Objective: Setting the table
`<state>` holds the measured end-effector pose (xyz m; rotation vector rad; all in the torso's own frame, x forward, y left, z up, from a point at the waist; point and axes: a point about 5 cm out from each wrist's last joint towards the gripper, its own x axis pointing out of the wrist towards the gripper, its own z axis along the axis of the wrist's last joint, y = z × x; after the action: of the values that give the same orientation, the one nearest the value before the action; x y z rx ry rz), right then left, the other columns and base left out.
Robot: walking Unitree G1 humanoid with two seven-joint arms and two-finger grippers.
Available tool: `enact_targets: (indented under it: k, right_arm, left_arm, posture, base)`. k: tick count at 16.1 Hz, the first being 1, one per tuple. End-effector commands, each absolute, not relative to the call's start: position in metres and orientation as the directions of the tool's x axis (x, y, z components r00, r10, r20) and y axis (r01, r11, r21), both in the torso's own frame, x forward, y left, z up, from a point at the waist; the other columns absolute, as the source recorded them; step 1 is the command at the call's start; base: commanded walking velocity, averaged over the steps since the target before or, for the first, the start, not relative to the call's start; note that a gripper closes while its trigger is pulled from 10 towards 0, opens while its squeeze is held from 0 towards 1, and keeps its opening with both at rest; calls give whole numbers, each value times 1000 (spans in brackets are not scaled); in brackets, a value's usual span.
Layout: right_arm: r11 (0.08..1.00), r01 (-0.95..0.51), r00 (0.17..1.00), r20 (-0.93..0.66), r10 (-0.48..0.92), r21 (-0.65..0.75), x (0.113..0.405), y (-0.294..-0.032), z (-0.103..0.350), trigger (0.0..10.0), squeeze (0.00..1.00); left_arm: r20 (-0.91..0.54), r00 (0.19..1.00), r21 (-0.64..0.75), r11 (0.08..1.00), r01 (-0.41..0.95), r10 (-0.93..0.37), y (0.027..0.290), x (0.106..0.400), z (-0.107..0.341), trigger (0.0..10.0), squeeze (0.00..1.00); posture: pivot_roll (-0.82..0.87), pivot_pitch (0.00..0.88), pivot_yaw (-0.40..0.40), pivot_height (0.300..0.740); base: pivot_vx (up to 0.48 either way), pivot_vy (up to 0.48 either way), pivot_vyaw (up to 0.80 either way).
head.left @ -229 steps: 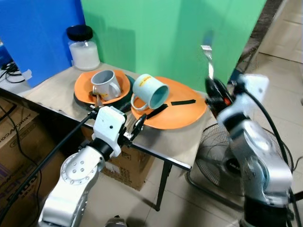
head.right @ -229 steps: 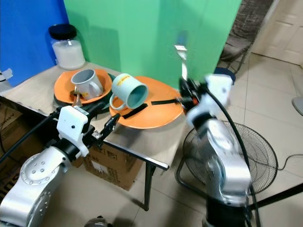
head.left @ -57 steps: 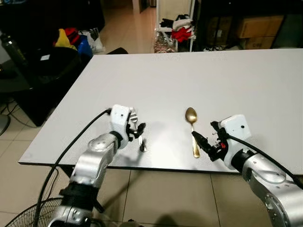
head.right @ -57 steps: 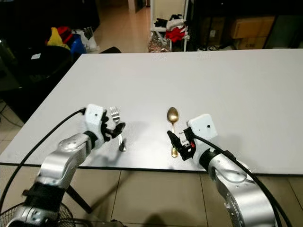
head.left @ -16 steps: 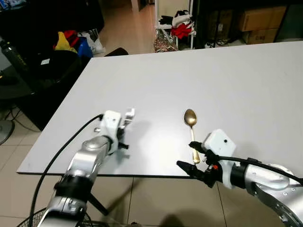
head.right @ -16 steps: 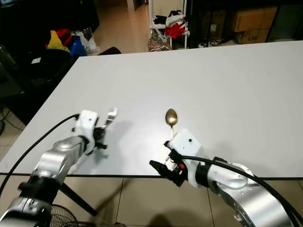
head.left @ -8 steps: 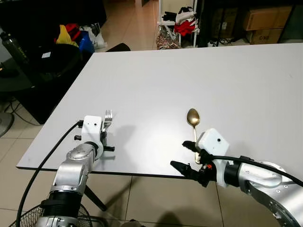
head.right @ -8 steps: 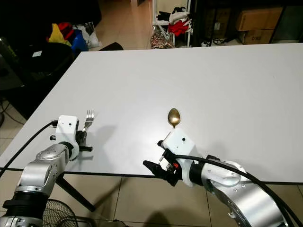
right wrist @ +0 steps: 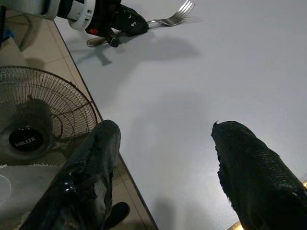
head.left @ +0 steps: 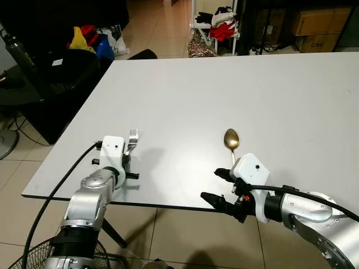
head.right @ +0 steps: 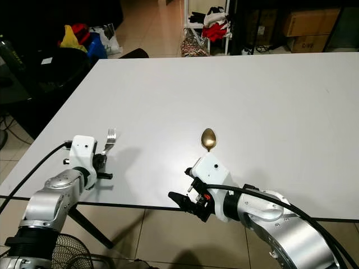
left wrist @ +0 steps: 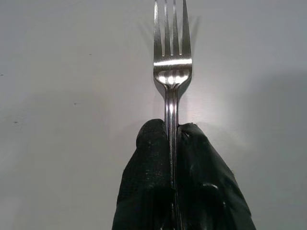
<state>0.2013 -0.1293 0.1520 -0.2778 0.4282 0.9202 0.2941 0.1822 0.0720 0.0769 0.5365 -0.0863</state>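
A silver fork point(head.left: 133, 136) is held low over the white table point(head.left: 252, 84) near its front left corner, tines pointing away from me. My left gripper point(head.left: 127, 163) is shut on the fork's handle. In the left wrist view both fingers point(left wrist: 148, 163) pinch the handle below the fork's head point(left wrist: 171, 72). A golden spoon point(head.left: 231, 140) lies on the table, bowl away from me, with its handle partly hidden behind my right wrist. My right gripper point(head.left: 210, 183) is open at the table's front edge, just left of the spoon's handle, with nothing between its fingers point(right wrist: 96, 163).
A floor fan point(right wrist: 38, 124) stands below the table's front left corner. Dark furniture and coloured bags point(head.left: 84, 39) are at the far left. A rack with clothes point(head.left: 221, 22) and cardboard boxes point(head.left: 314, 22) stand beyond the table's far edge.
The right gripper has come down to the table's front edge. The left gripper has turned the fork from tilted to pointing straight away.
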Motion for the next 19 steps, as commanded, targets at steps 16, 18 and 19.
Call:
enact_targets:
  k: [16, 18, 19]
  right_arm:
    - [575, -815, 537, -458, 708, -66, 207, -129, 155, 10000, 0]
    - [576, -815, 537, -458, 708, -66, 207, -129, 155, 10000, 0]
    - [576, -815, 538, -460, 707, -67, 207, -130, 155, 10000, 0]
  left_arm:
    - [-512, 854, 34, 991, 126, -91, 169, 307, 69, 10000, 0]
    - [-494, 862, 6, 991, 134, -114, 167, 308, 71, 10000, 1000]
    - [-480, 870, 6, 991, 136, -117, 168, 309, 73, 10000, 1000]
  posture:
    - [54, 0, 134, 727]
    - [54, 0, 134, 727]
    - [54, 0, 135, 727]
  base:
    - [0, 0, 0]
    - [0, 0, 0]
    - [0, 0, 0]
